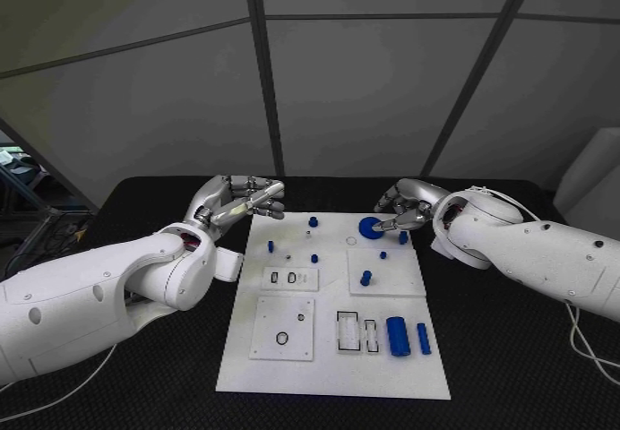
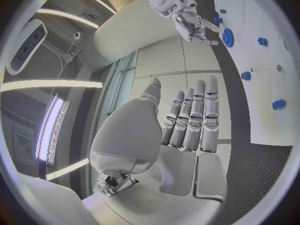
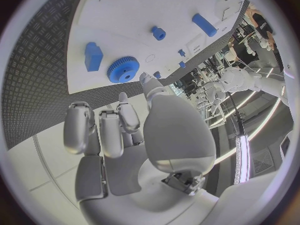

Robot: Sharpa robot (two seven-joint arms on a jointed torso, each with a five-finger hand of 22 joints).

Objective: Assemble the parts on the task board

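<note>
The task board [image 1: 333,358] is a white rectangular plate lying flat in the middle of the black worktop [image 1: 517,358], its long side running from the near edge toward the far edge. Raised white sub-plates sit on it, some with rectangular slots outlined in black and one with a small black ring. The parts are blue: a toothed gear [image 1: 370,227] with a centre hole lies flat near the board's far right corner, a short block [image 3: 94,56] lies just beside it, several small pegs [image 1: 271,245] stand across the far half, and two cylinders, a thick one [image 1: 398,336] and a thin one [image 1: 424,338], lie side by side near the board's right edge in the near half.

The right robot hand [image 1: 404,210] hangs at the far right corner of the board, fingers curled loosely, just above the gear; the wrist view shows the gear lying clear of the fingers [image 3: 80,127], nothing held. The left robot hand [image 1: 243,201] sits over the worktop off the board's far left corner, fingers [image 2: 195,116] straight and side by side, empty.

The worktop has a fine textured black surface. Behind it stand grey wall panels with dark seams. Cables run along the worktop's left and right edges.
</note>
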